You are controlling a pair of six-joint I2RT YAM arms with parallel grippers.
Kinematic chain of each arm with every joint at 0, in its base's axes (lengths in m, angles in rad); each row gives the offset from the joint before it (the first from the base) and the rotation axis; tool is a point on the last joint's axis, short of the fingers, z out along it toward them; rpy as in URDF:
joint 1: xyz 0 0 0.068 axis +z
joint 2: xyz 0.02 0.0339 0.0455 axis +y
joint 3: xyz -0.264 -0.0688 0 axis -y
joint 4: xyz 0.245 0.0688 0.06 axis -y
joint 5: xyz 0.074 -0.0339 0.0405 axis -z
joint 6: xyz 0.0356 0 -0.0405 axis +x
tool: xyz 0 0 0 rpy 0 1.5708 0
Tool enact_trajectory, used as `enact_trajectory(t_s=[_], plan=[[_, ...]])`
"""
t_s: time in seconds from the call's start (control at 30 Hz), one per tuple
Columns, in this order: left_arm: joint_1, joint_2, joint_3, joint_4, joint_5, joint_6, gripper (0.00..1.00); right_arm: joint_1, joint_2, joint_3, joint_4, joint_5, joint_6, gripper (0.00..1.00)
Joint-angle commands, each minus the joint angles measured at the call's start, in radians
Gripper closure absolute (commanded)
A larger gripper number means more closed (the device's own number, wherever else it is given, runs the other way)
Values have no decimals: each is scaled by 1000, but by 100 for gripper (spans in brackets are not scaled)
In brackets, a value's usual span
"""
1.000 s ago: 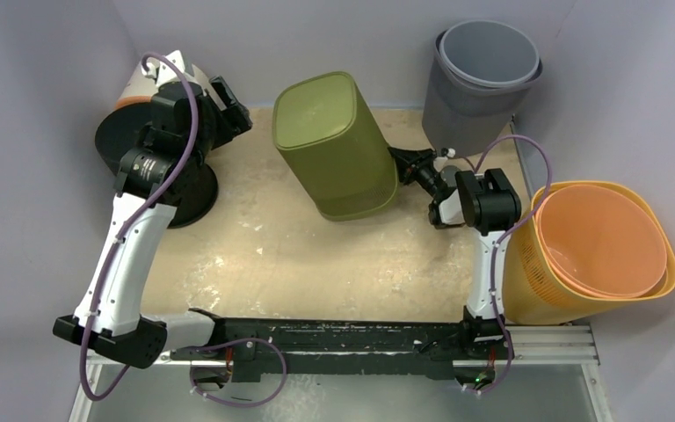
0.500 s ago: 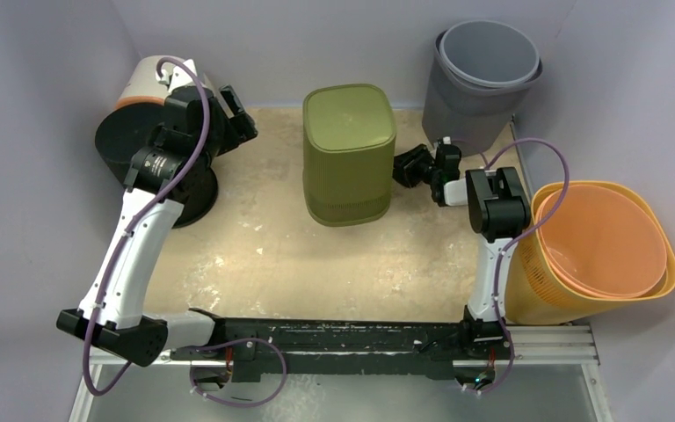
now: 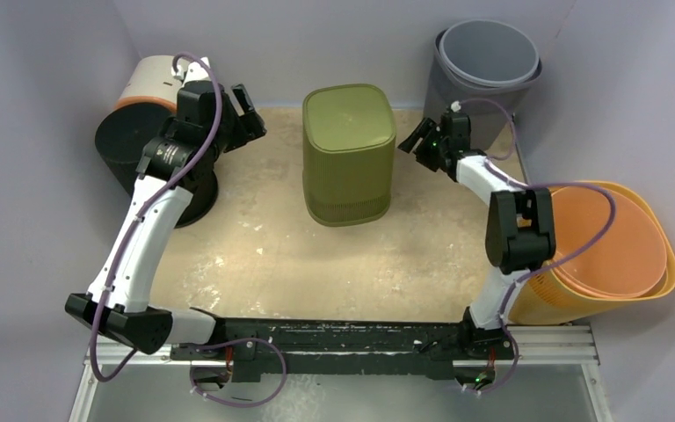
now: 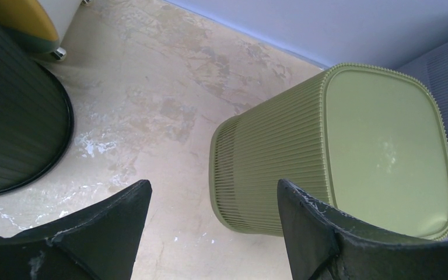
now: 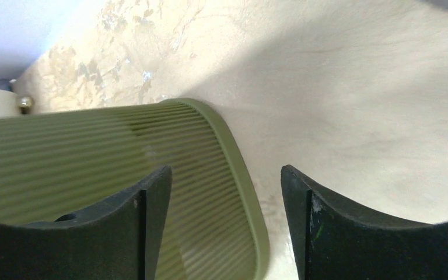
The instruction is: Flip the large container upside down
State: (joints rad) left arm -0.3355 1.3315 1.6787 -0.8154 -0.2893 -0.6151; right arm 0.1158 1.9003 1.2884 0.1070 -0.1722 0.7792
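Olive bin (image 3: 349, 149) inverted, base up; L tool (image 3: 253, 112), R tool (image 3: 413, 139) both apart, empty.

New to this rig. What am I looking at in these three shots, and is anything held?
Two robot arms are bolted at the table's near edge, each ending in a two-finger gripper. The wide picture looks down from above and behind them. The other two come from a camera on each wrist, with its own black fingers at the bottom. On the table stands an olive bin, closed base up. Around it are a black bin, stacked grey bins and orange baskets. The left gripper and right gripper are open, holding nothing.
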Motion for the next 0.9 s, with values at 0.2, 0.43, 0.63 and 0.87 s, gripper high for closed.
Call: enact_trajectory(t_s=[0.2,0.43,0.63,0.87], plan=[[-3,69,111,36,60,66,23,81,-360,-95,-399,372,-310,0],[-3,122,159,52,95,74,21,131,-485,-191,-479,325,-395,0],[-2,138,182,52,113,82,21,136,-358,-114,-381,159,-479,0],[-3,137,272,0,170,109,20,247,-119,164,-365,24,-517,0]])
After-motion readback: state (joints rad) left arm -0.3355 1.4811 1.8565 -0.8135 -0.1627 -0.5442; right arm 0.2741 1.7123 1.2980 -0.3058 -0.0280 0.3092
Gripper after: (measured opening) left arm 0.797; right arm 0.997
